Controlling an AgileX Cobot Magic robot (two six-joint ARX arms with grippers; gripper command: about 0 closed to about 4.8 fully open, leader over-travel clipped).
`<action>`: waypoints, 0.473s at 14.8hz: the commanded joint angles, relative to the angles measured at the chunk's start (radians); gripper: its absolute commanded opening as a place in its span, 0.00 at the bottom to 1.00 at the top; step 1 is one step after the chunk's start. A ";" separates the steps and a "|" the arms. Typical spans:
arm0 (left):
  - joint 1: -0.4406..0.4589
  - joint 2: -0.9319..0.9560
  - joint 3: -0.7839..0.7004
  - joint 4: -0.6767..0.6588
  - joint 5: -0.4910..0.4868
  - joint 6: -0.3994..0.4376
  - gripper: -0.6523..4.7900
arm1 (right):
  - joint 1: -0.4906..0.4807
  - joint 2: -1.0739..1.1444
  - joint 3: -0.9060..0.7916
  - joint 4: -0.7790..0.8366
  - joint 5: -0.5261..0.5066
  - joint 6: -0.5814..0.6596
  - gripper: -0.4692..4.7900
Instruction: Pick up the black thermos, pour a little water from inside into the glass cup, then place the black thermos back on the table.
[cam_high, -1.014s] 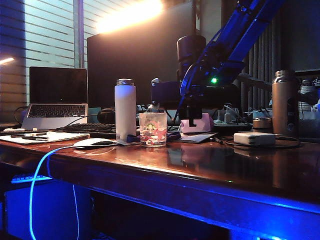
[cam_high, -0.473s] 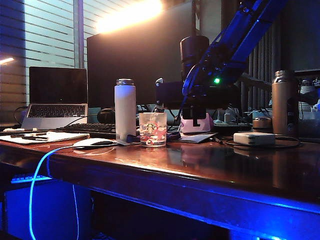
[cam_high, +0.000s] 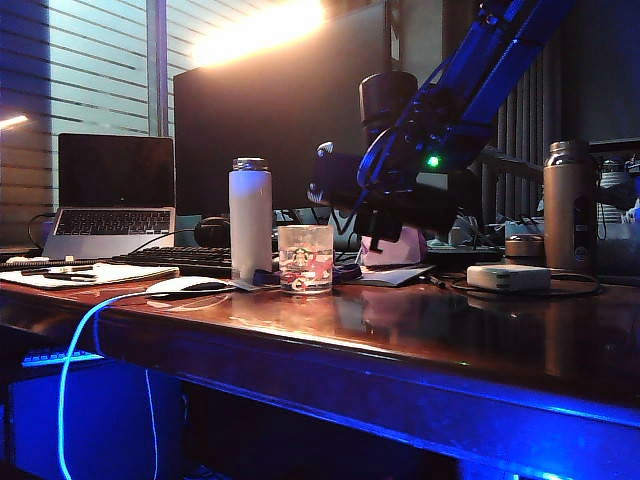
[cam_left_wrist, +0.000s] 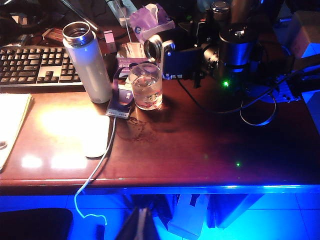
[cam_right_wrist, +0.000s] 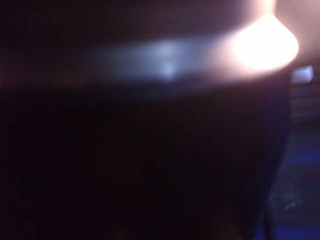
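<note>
The black thermos (cam_high: 338, 182) lies roughly on its side in the air, held by my right gripper (cam_high: 400, 205), which is shut round its body. Its shiny mouth rim (cam_left_wrist: 154, 49) points toward the glass cup (cam_high: 305, 258) and sits just above and behind the cup (cam_left_wrist: 146, 86). The thermos's dark body (cam_right_wrist: 150, 165) fills the right wrist view and hides the jaws there. The cup stands upright on the reddish-brown table (cam_high: 400, 330). My left gripper (cam_left_wrist: 141, 220) hangs shut and empty off the table's front edge (cam_left_wrist: 200, 189).
A white bottle (cam_high: 250, 218) stands just left of the cup. A bronze flask (cam_high: 568, 205) and a white box (cam_high: 508, 276) are at the right. Laptop (cam_high: 115, 195), keyboard (cam_left_wrist: 35, 65), mouse (cam_left_wrist: 97, 135), papers and cables crowd the left and back.
The right wrist has rolled. The thermos's mouth has tipped a little up, still just above and behind the cup. The left arm has kept still.
</note>
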 joint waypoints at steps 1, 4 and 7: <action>-0.001 -0.002 0.000 0.013 0.004 -0.002 0.12 | 0.005 -0.013 0.010 0.040 0.000 0.184 0.37; -0.001 -0.002 0.000 0.013 0.004 -0.002 0.12 | 0.017 -0.014 0.010 0.053 0.037 0.349 0.37; -0.001 -0.002 0.000 0.013 0.005 -0.002 0.12 | 0.031 -0.035 0.010 0.069 0.069 0.449 0.37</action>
